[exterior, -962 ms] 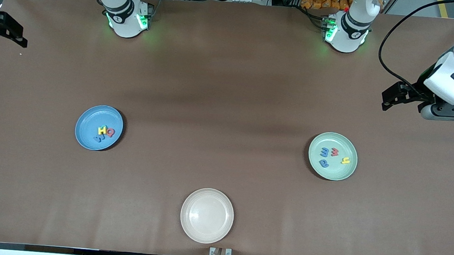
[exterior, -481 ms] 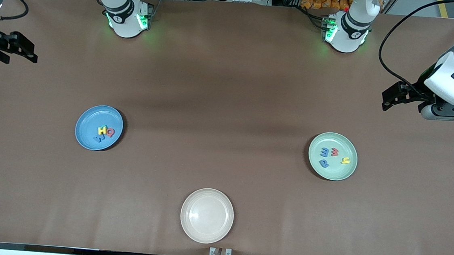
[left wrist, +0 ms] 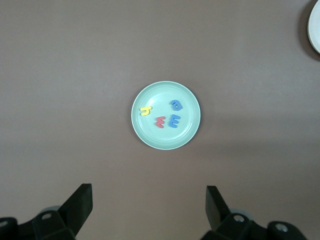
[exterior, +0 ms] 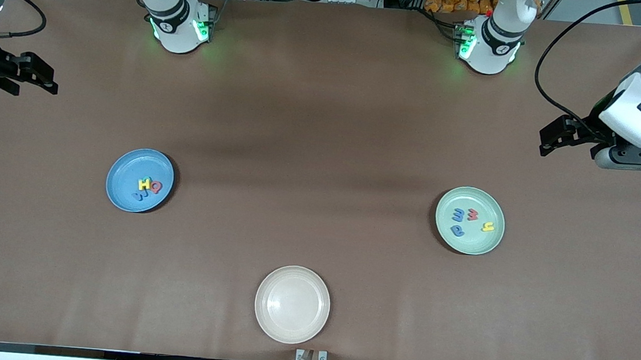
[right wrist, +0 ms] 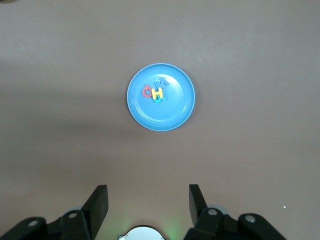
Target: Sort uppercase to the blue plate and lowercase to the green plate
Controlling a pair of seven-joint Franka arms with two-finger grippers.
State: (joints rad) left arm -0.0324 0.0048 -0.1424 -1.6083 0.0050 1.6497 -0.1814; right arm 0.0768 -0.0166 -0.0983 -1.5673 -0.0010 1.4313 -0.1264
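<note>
On the blue plate [exterior: 124, 171] lie the uppercase letters: a yellow H [exterior: 144, 183], a red Q [exterior: 155, 186] and a blue W [exterior: 140, 194], bunched together. The right wrist view shows a teal letter [right wrist: 159, 100] partly under the H [right wrist: 158, 93]. The green plate [exterior: 477, 241] holds the lowercase letters: blue m [exterior: 457, 215], red one [exterior: 473, 214], yellow h [exterior: 488, 226], blue a [exterior: 457, 230]. My right gripper [exterior: 48, 77] hangs open and empty over bare table at the right arm's end. My left gripper [exterior: 543, 141] waits open and empty at the left arm's end.
An empty beige plate [exterior: 292, 304] sits near the table's front edge, midway between the two coloured plates. The two arm bases [exterior: 181, 26] [exterior: 488, 47] stand along the table's back edge. A black cable [exterior: 540, 77] loops down to the left wrist.
My right gripper has come in from the table's end toward the middle and a little toward the front camera. The left arm, the plates and the letters have not moved.
</note>
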